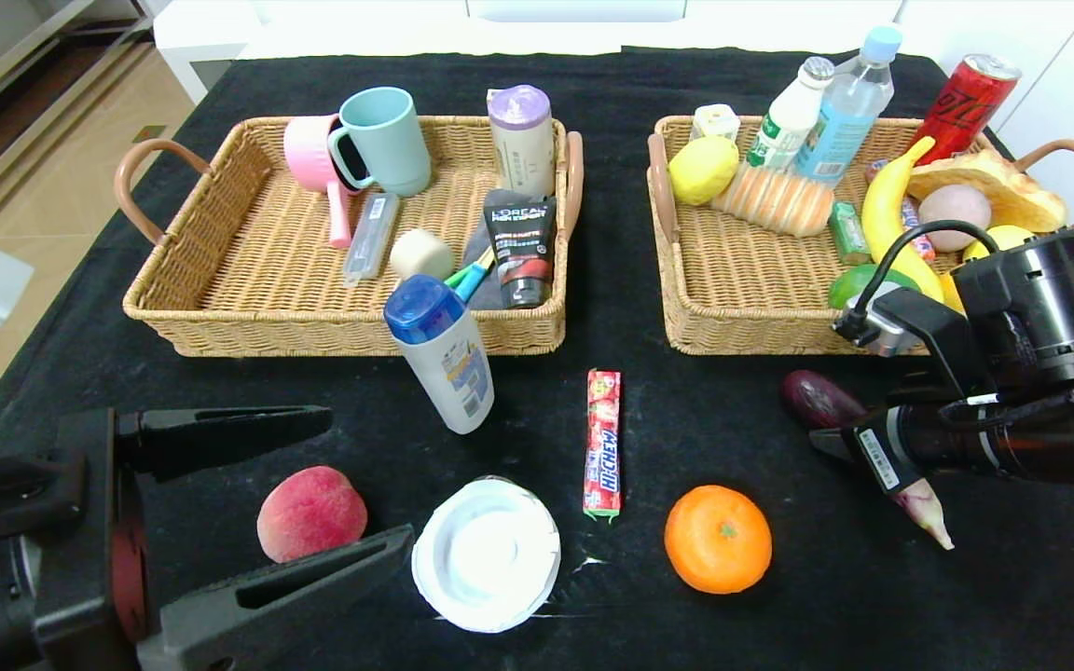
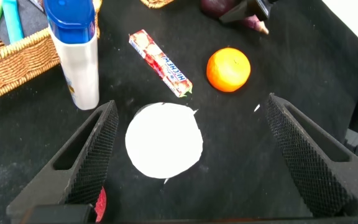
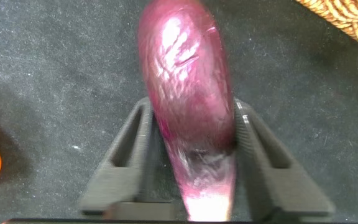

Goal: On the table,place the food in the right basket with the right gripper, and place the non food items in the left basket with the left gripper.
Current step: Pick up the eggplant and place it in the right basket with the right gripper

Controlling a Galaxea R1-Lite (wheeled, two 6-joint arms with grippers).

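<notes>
My right gripper is shut on the purple eggplant, low over the black table in front of the right basket. The right wrist view shows the eggplant pinched between the jaws of my right gripper. My left gripper is open and empty at the front left. The white dish lies between its fingers in the left wrist view. The peach, white dish, Hi-Chew stick and orange lie along the front. The blue-capped bottle stands before the left basket.
The left basket holds mugs, a tube, a jar and other small items. The right basket holds bottles, a can, bread, a banana, lemons and other food. The left wrist view also shows the bottle, Hi-Chew and orange.
</notes>
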